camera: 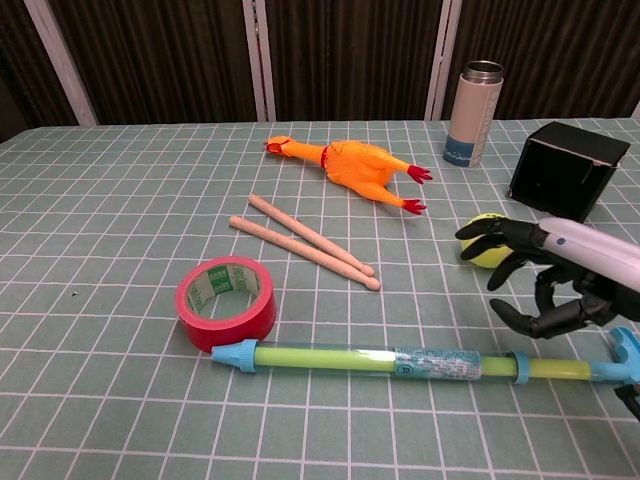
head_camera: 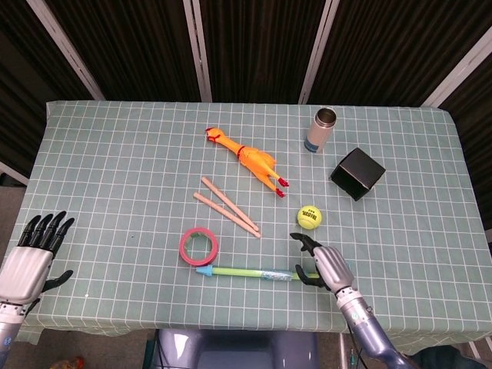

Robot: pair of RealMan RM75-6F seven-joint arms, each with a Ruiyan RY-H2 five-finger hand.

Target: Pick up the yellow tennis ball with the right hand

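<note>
The yellow tennis ball [head_camera: 309, 217] lies on the checked tablecloth right of centre; in the chest view the ball [camera: 486, 246] is partly covered by dark fingers. My right hand [head_camera: 323, 261] hovers just in front of it, over the green-and-blue pump, with fingers spread and nothing in them. The same right hand [camera: 545, 275] shows at the right of the chest view, fingertips near the ball, no grip visible. My left hand [head_camera: 31, 257] hangs open off the table's front left corner.
A green-and-blue pump [head_camera: 261, 273] lies under the right hand. A red tape roll [head_camera: 199, 246], two wooden sticks [head_camera: 229, 205], a rubber chicken [head_camera: 250, 159], a metal bottle [head_camera: 321, 129] and a black box [head_camera: 357, 174] are spread around the ball.
</note>
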